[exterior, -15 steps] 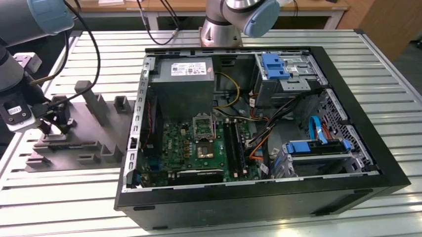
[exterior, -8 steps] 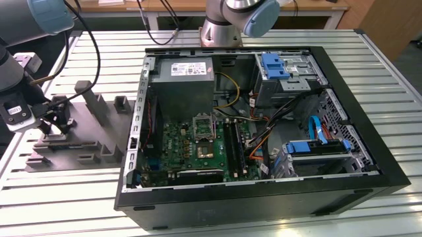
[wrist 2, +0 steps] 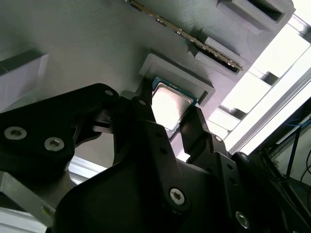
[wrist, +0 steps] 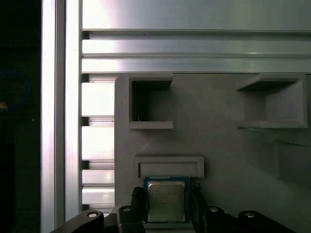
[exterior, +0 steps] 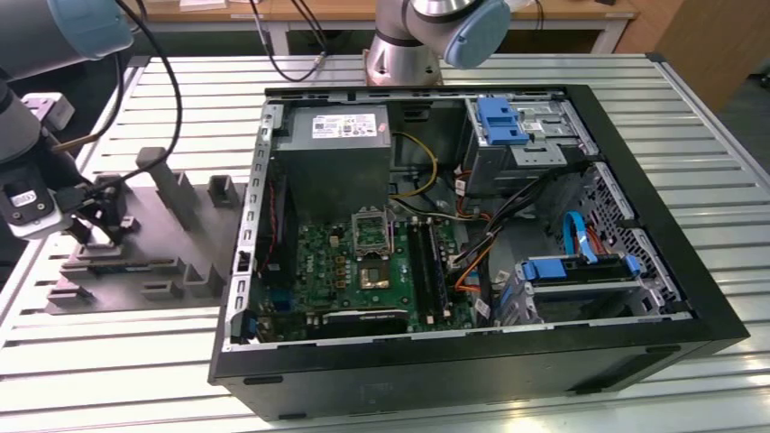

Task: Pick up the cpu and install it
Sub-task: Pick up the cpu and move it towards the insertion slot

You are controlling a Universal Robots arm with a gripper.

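Observation:
The cpu [wrist: 166, 200], a small square chip with a pale silvery top, lies flat in its nest on the grey tray [wrist: 218, 145], just below a raised ridge. My gripper [wrist: 166, 206] straddles it, and its black fingers [wrist: 137, 201] rest against two opposite edges of the chip. In the second wrist view the cpu [wrist 2: 171, 101] shows between the two fingers [wrist 2: 146, 109] of the gripper [wrist 2: 167, 115]. In the exterior view the gripper [exterior: 106, 233] hangs low over the tray [exterior: 169, 244] at that view's left. The metal-framed socket [exterior: 373, 225] sits on the green board inside the open computer case.
The open black computer case [exterior: 481, 361] fills the middle of the slatted metal table [exterior: 72, 361], with a power supply [exterior: 341, 144], cables and blue drive brackets [exterior: 499, 119] inside. The tray carries several raised holders [exterior: 169, 180]. A second arm's base [exterior: 403, 54] stands behind the case.

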